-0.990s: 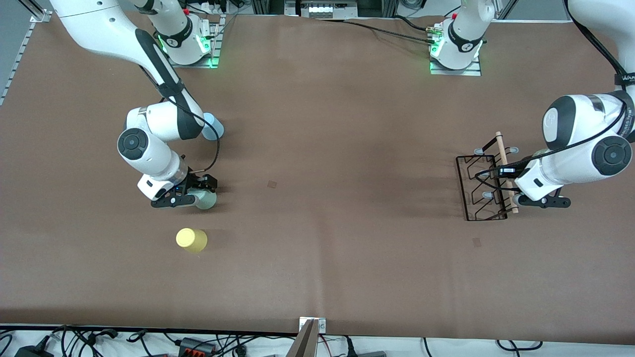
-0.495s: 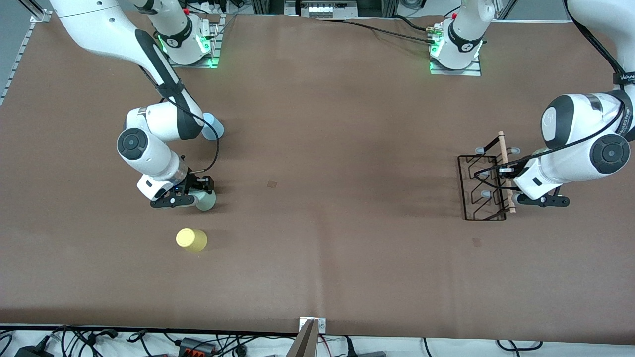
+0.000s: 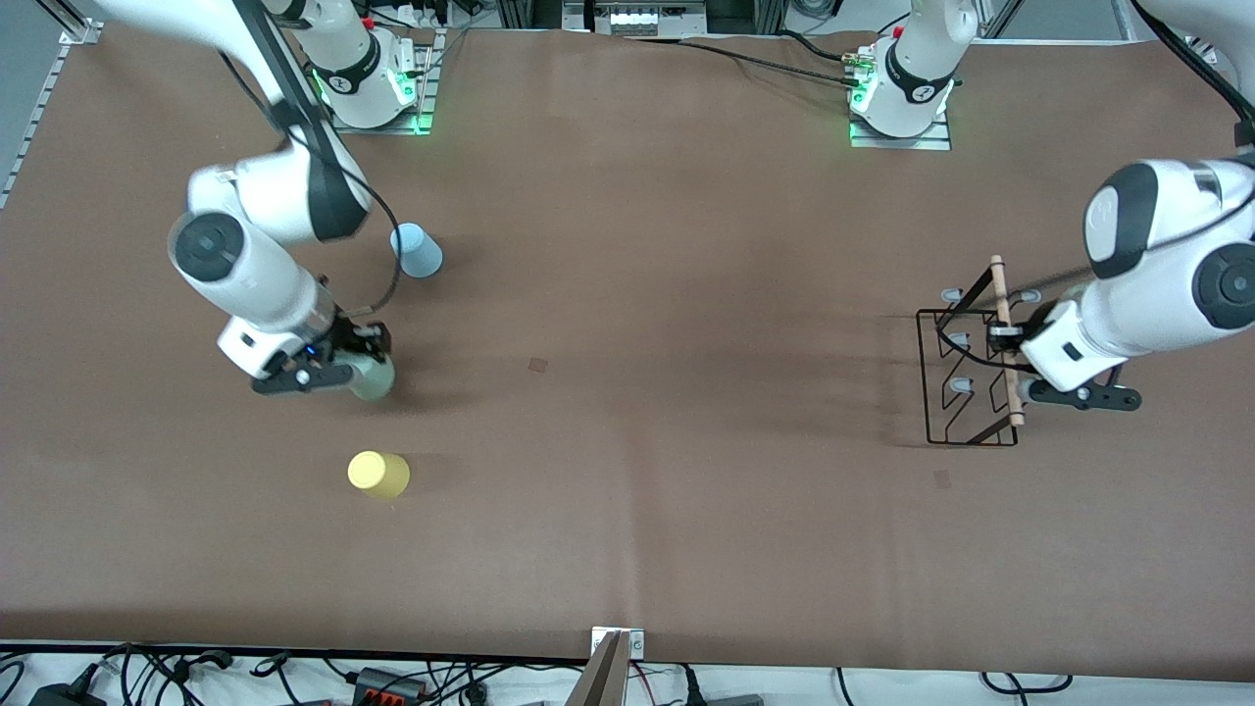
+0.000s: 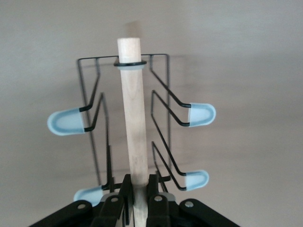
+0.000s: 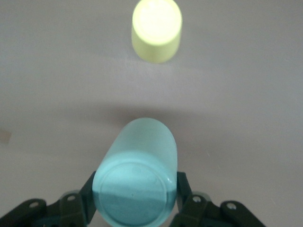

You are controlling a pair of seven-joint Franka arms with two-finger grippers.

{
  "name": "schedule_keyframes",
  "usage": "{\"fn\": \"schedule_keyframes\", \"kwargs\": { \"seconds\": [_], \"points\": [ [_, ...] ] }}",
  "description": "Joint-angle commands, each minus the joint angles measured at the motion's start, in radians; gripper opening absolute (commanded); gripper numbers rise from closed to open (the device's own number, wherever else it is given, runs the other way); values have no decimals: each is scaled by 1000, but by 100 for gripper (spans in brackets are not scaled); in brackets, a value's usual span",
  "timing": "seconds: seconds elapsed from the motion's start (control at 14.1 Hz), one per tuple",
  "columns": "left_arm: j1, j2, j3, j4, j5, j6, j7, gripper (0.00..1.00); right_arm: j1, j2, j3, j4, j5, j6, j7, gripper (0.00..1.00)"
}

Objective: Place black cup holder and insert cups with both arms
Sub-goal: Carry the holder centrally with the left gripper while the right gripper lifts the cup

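Note:
The black cup holder [image 3: 928, 378] is at the left arm's end of the table. My left gripper [image 3: 1010, 365] is shut on its wooden rod handle [image 3: 1000, 299]. The left wrist view shows the fingers [image 4: 125, 189] clamped on the rod [image 4: 132, 118], with pale blue prong tips [image 4: 201, 115] on each side. My right gripper [image 3: 343, 365] is shut on the mint green cup [image 3: 374, 379] and holds it well above the table; the right wrist view shows that cup [image 5: 142, 161] between the jaws. The yellow cup [image 3: 377, 474] and the light blue cup [image 3: 417, 250] stand upside down on the table.
The brown table mat [image 3: 637, 392] is bare across its middle. The yellow cup [image 5: 156, 28] lies nearer to the front camera than the held cup; the blue cup lies farther. The arm bases [image 3: 368, 88] stand along the table's top edge. Cables run along the front edge.
My right gripper has risen with the mint green cup and shifted toward the right arm's end, uncovering the blue cup. My left gripper has moved the holder slightly toward the left arm's end.

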Motion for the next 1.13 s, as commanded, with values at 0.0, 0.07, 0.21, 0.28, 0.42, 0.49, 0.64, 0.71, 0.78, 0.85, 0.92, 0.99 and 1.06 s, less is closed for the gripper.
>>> {"fn": "schedule_keyframes", "kwargs": {
  "seconds": [0.0,0.07,0.21,0.28,0.42,0.49,0.64,0.71,0.78,0.85,0.92,0.99,1.06],
  "points": [
    [-10,-4,-145,37,5,-46,-156,1,-11,-147,-3,-31,-11,-158,-7,8],
    [-23,3,-205,37,4,-40,-260,1,-13,-191,-3,-31,-11,-223,-7,8],
    [-83,45,-279,60,7,-20,-469,1,-13,-259,-3,-34,-11,-323,-7,8],
    [-136,63,-282,79,10,-11,-556,1,-13,-281,-3,-37,-11,-340,-7,8],
    [-221,95,-282,109,16,13,-664,1,-11,-282,-1,-41,-11,-332,-7,8],
    [-252,114,-282,114,16,38,-704,1,-9,-278,-1,-43,-11,-328,-7,8],
    [-315,146,-282,114,16,96,-738,1,-8,-278,-1,-51,-11,-323,-7,8],
    [-342,164,-282,114,18,115,-759,1,-6,-278,-1,-57,-11,-322,-7,8],
    [-359,177,-280,114,18,144,-782,1,-5,-279,0,-63,-11,-323,-7,8],
    [-361,189,-282,114,18,177,-789,1,-5,-281,0,-64,-11,-322,-7,8],
    [-365,200,-283,114,15,211,-790,1,-5,-279,0,-64,-11,-320,-7,8],
    [-370,208,-283,114,7,228,-792,1,-5,-279,2,-66,-11,-320,-7,9],
    [-370,214,-283,114,5,239,-804,1,-5,-279,0,-70,-7,-319,-5,9]
  ]
}}
